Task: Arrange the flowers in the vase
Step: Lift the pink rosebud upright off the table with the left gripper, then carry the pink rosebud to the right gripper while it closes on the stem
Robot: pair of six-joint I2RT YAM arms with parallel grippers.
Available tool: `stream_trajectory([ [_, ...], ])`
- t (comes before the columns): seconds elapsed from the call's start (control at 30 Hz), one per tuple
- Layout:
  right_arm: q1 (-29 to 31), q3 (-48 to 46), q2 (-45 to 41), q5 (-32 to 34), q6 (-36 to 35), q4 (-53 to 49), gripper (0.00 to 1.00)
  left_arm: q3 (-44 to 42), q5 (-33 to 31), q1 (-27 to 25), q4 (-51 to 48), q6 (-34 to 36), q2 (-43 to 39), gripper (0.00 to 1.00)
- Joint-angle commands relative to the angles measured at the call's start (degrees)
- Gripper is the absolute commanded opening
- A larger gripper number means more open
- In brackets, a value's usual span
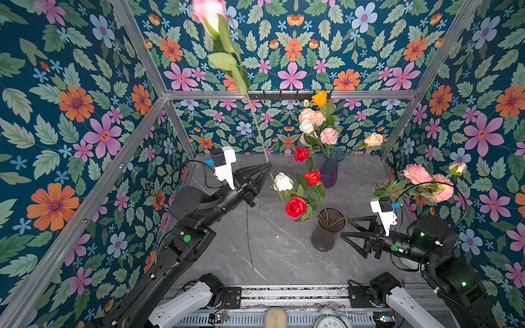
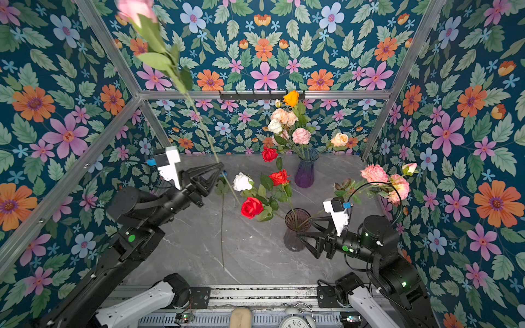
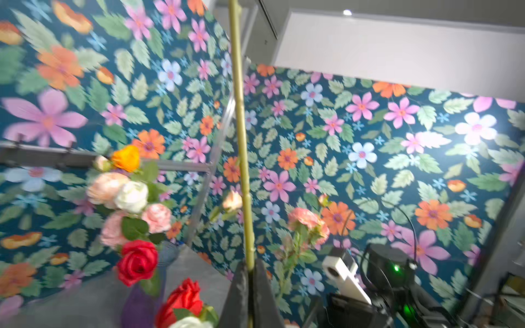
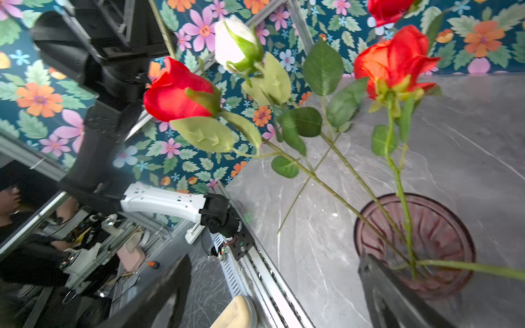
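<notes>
The pink rose [image 1: 208, 14] stands high in the air, its bloom close to the top cameras and blurred, its long stem slanting down into the left gripper [image 1: 267, 167]. That gripper is clamped on the stem's lower part; the left wrist view shows the fingers [image 3: 241, 289] pressed together on the green stalk, and in both top views a short tail of stem hangs below the grip, over the table [image 1: 278, 255].

The dark vase [image 1: 326, 230] stands at the front, holding two red roses [image 1: 295, 207], a white rose [image 1: 282, 181] and a spray of peonies [image 1: 426, 181] that leans far out to the right. The right gripper [image 1: 345, 227] sits just beside this vase with its jaws spread wide and nothing between them (one finger overlaps the rim in the right wrist view, but whether it touches I cannot tell).

The purple vase [image 1: 331, 170] stands farther back, filled with orange, peach, white, pink and red blooms.

A loose stem [image 1: 250, 241] lies flat on the table below the left gripper, its bloom hidden.
</notes>
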Motion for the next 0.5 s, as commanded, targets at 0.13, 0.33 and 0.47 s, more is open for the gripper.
stream_trajectory([
  [0.13, 0.07, 9.23, 4.45, -8.66, 0.97, 2.21, 0.88, 16.76, 2.61, -15.7, 1.15, 11.1, 19.7, 0.0],
  [0.33, 0.07, 19.52, 7.46, -10.44, 0.83, 0.7, 0.87, 28.99, 6.6, -20.28, -1.14, 11.33, 33.26, 0.0],
  [0.47, 0.09, 24.04, 6.48, -6.06, -1.22, -3.61, 0.81, 29.08, 6.88, -21.31, -1.71, 11.68, 34.86, 0.0],
])
